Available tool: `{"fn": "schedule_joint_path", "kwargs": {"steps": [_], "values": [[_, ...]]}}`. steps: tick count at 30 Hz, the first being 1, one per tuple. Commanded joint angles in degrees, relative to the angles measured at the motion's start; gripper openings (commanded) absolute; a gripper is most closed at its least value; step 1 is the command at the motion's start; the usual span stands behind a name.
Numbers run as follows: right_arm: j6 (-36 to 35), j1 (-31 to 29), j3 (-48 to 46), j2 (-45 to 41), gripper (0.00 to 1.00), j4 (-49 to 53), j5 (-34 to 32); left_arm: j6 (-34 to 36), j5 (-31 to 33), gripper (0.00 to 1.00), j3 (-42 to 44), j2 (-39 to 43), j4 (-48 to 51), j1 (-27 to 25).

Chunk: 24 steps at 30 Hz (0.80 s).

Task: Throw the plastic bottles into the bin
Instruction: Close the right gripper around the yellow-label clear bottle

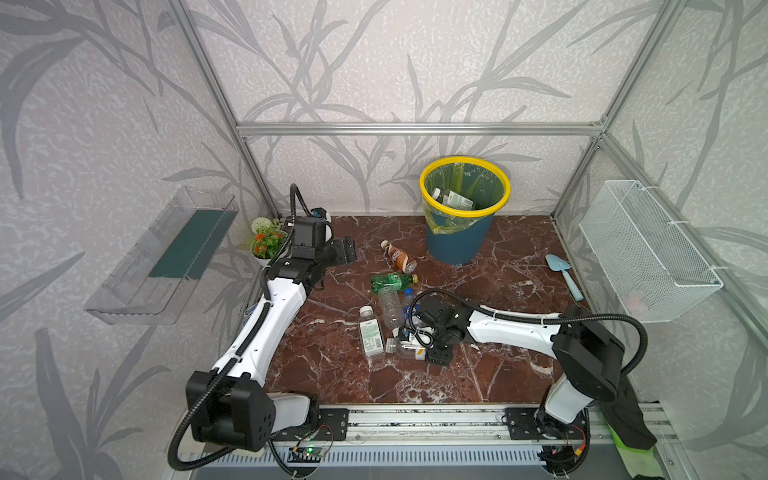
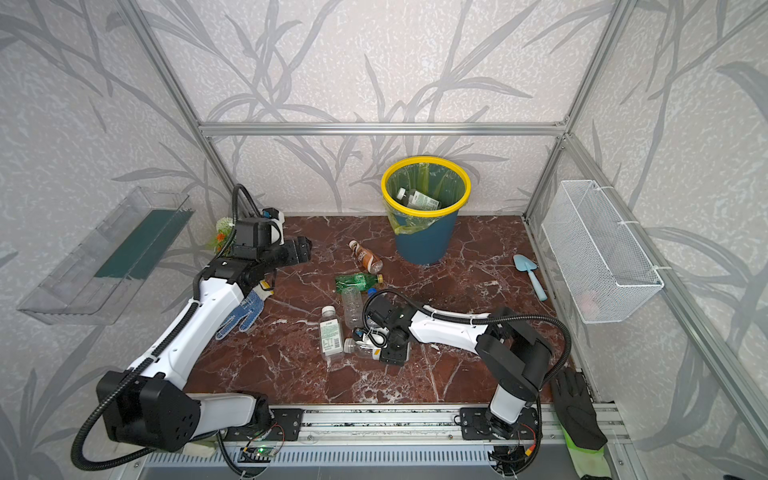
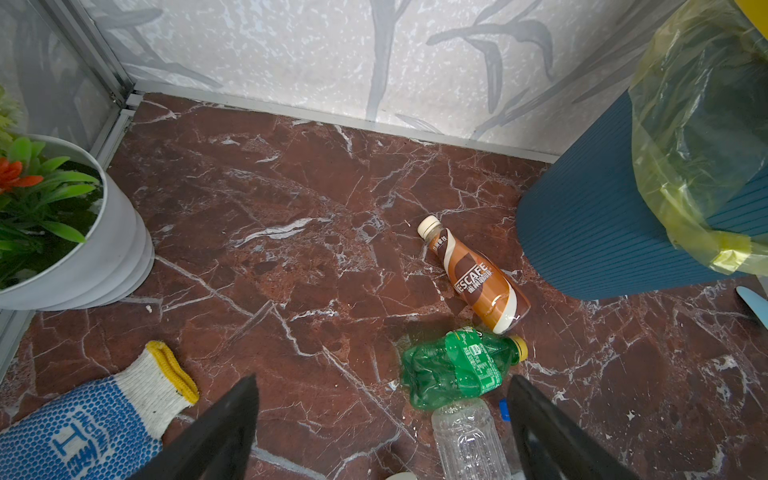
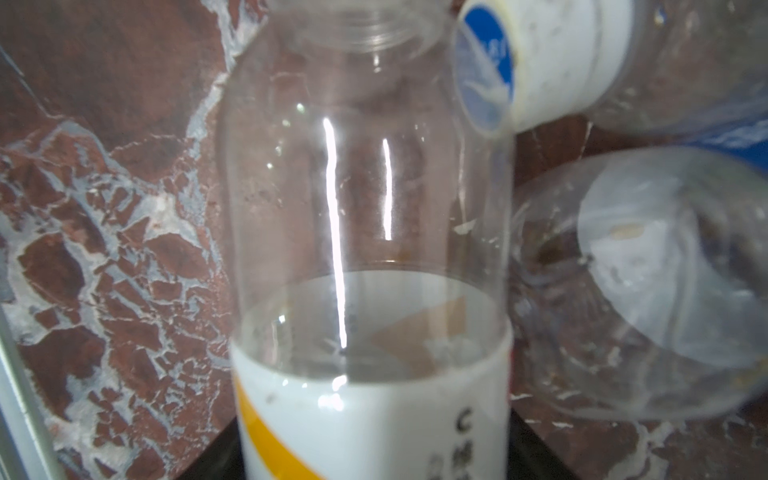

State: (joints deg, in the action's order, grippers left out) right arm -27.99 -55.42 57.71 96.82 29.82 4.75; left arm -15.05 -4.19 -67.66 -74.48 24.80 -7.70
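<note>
The bin [image 1: 461,241] [image 2: 424,245] [image 3: 582,232] stands at the back with bottles [image 1: 453,199] lying inside. On the marble floor lie a brown bottle [image 1: 399,257] [image 3: 478,278], a crushed green bottle [image 1: 390,281] [image 3: 457,370], a clear bottle [image 1: 390,307] and a white-capped labelled bottle [image 1: 370,334]. My right gripper [image 1: 424,345] [image 4: 374,449] is low in the pile, its black fingers pressed on both sides of a clear bottle with a white and yellow label [image 1: 405,348] [image 4: 365,249]. My left gripper [image 1: 347,249] [image 3: 382,380] hangs open and empty at the back left.
A blue-dotted glove [image 2: 245,311] [image 3: 83,432] lies under the left arm. A white flower pot [image 1: 266,245] [image 3: 104,257] fills the back left corner. A light-blue trowel [image 1: 563,270] lies at the right, below a wire basket [image 1: 648,253]. More clear bottles [image 4: 644,291] crowd the held one.
</note>
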Motion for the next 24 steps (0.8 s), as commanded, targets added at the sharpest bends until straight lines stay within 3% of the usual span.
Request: {"fn": "schedule_joint_path", "kwargs": {"steps": [1,16,24], "values": [[0.56,-0.39,0.19,-0.37,0.67,0.94,-0.89,-0.07,-0.19,0.92,-0.81,0.93,-0.37,0.45],[1.69,-0.48,-0.76,-10.33,0.57,2.52,-0.75,-0.09,-0.18,0.92,-0.73,1.01,-0.38,0.45],[4.77,0.24,-4.51,-23.15,0.56,-3.95,-7.77,-0.33,-0.73,0.92,-0.7,1.06,-0.52,0.44]]}}
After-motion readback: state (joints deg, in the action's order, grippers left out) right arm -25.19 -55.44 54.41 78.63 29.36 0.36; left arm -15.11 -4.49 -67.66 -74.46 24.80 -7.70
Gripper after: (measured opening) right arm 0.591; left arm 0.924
